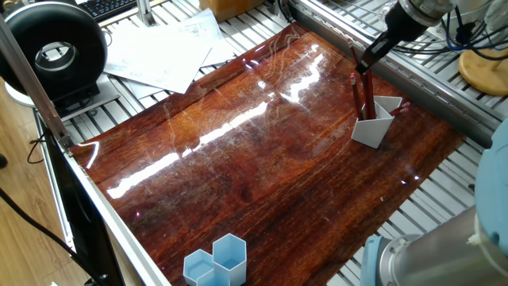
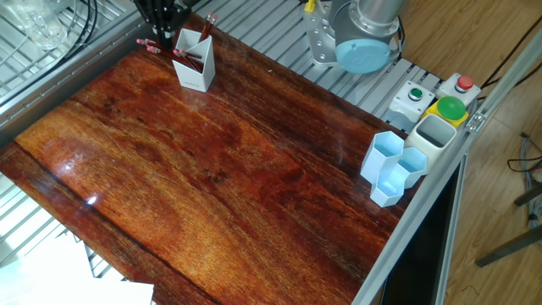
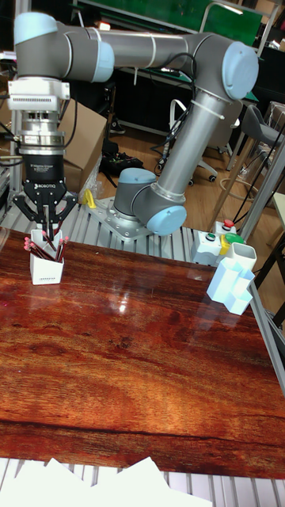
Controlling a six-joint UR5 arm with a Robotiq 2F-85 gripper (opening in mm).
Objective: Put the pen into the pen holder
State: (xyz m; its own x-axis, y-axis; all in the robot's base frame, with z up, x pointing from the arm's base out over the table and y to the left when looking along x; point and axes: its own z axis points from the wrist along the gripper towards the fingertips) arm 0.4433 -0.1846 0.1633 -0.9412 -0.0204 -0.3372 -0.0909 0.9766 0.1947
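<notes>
pen (image 3: 49,234) is standing in the white pen holder (image 3: 46,269) at the tabletop (image 3: 142,356) corner; hand (image 3: 47,224) is hanging over it, fingers closed. it is holding almost still.

The arm (image 3: 158,47) is built of grey tubes joined by rounded joints with light blue end caps. Its wrist carries a pale ribbed ring above a black cylinder with white lettering. The claw (image 3: 47,226) is black, with thin linked fingers (image 3: 33,212).
</notes>
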